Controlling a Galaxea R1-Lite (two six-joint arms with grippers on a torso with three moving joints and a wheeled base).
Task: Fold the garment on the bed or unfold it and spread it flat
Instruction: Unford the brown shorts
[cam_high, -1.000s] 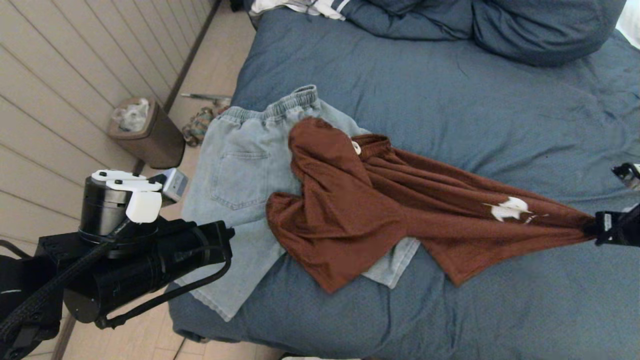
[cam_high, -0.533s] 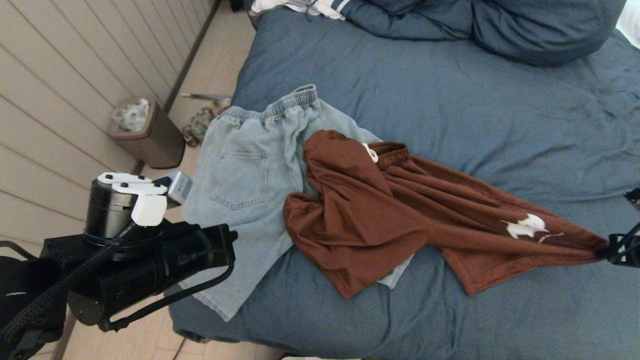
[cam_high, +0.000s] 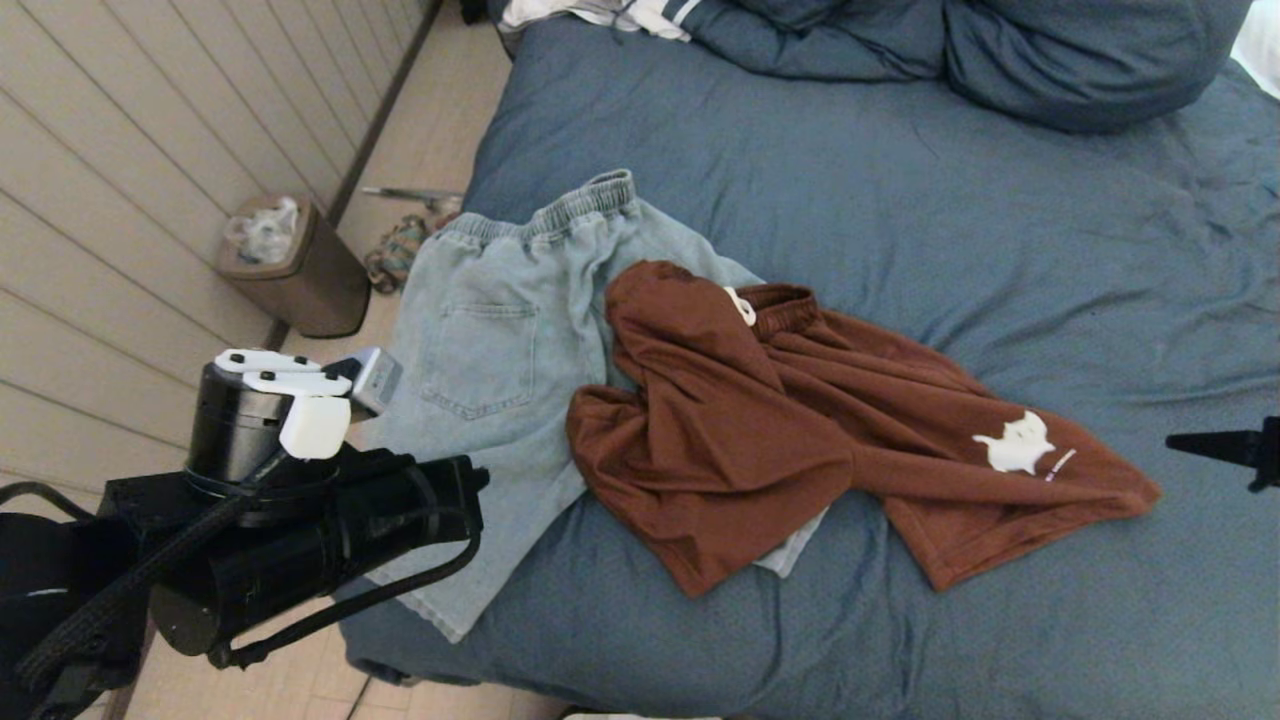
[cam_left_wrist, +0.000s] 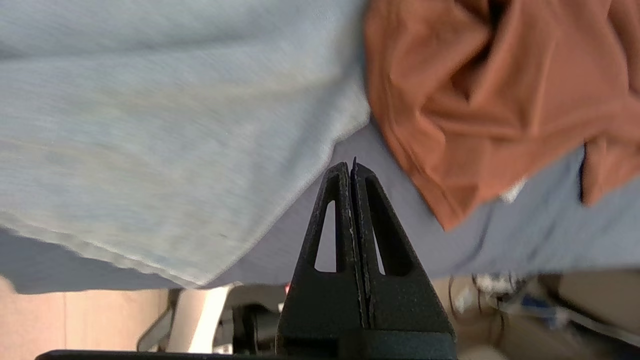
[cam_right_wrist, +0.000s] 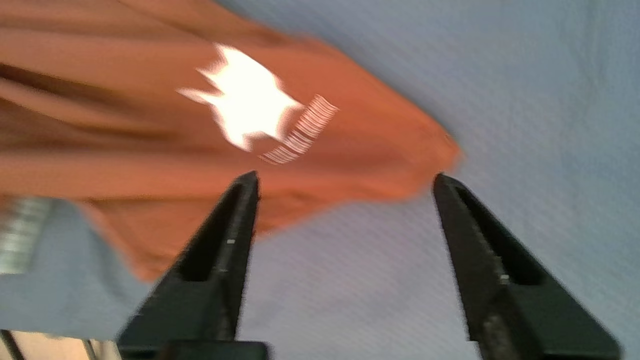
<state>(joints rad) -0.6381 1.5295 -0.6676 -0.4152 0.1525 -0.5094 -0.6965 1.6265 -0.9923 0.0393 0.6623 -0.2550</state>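
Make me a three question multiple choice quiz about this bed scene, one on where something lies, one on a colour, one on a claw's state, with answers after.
1. Where do the rust-brown shorts lie?
A. partly over the light denim shorts
B. in the bin
C. on the pillows

2. What colour is the logo on the rust-brown shorts?
A. black
B. white
C. yellow

3. How is the right claw?
A. shut on the hem
B. shut on nothing
C. open, holding nothing

Answers:
1 A: their edge covers the denim on the bed.
2 B: the print shows white in both views.
3 C: its fingers stand apart with no cloth between them.
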